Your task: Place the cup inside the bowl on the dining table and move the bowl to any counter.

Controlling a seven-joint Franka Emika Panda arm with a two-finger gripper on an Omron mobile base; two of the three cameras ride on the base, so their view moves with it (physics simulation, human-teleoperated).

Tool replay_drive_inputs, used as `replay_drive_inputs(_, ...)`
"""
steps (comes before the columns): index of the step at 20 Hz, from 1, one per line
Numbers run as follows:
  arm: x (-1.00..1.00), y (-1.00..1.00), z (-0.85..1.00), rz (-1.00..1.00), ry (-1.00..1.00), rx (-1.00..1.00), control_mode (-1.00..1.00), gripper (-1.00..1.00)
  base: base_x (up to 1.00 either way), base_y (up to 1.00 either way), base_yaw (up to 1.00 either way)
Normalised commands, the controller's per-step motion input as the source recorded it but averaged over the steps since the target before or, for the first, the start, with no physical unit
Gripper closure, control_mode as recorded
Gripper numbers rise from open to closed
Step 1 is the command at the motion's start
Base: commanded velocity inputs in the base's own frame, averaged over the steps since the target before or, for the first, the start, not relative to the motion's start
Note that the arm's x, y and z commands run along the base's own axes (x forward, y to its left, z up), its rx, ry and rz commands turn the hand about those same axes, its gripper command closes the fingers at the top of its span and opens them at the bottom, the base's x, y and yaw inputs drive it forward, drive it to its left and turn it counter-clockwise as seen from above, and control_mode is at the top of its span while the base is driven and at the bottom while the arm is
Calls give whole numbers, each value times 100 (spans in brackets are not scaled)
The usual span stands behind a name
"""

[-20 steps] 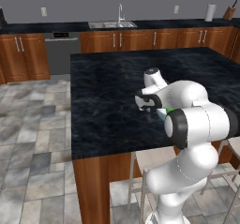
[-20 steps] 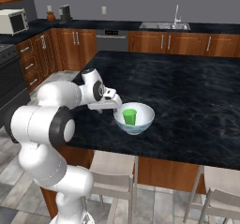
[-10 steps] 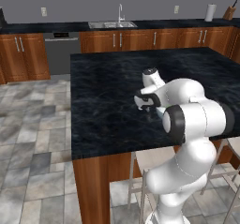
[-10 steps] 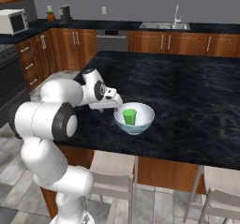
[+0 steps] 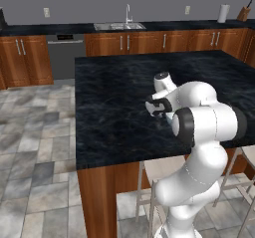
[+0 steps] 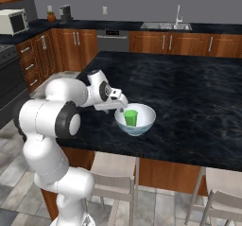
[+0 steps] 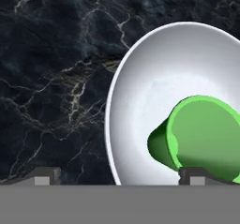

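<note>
The pale glassy bowl rests on the dining table near its front edge, and the green cup stands upright inside it. My gripper is open at the bowl's left rim, just above the black top. In the hand view the bowl has its near rim between my spread fingertips, with the cup toward the right one. Nothing is held. From the left base view my gripper hangs over the dining table, and my arm hides the bowl.
The counter with a sink runs along the back wall, with a microwave at its left end. Stools stand under the table's near edge. Open black tabletop stretches behind and to the right of the bowl.
My gripper has edged slightly closer to the bowl's left rim and my elbow has shifted a little. Bowl and cup have stayed put, and the jaws are still open.
</note>
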Motion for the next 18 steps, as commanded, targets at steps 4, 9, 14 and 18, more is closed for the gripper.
replay_drive_inputs(4,19,-3,-15,0,0,-7,-100,-100,0,0,0)
replay_drive_inputs(9,0,0,-2,0,0,-8,-100,-100,0,0,0)
replay_drive_inputs(14,0,0,0,0,0,-2,-100,-100,0,0,0)
replay_drive_inputs(18,0,0,-7,0,0,0,-100,-100,0,0,0)
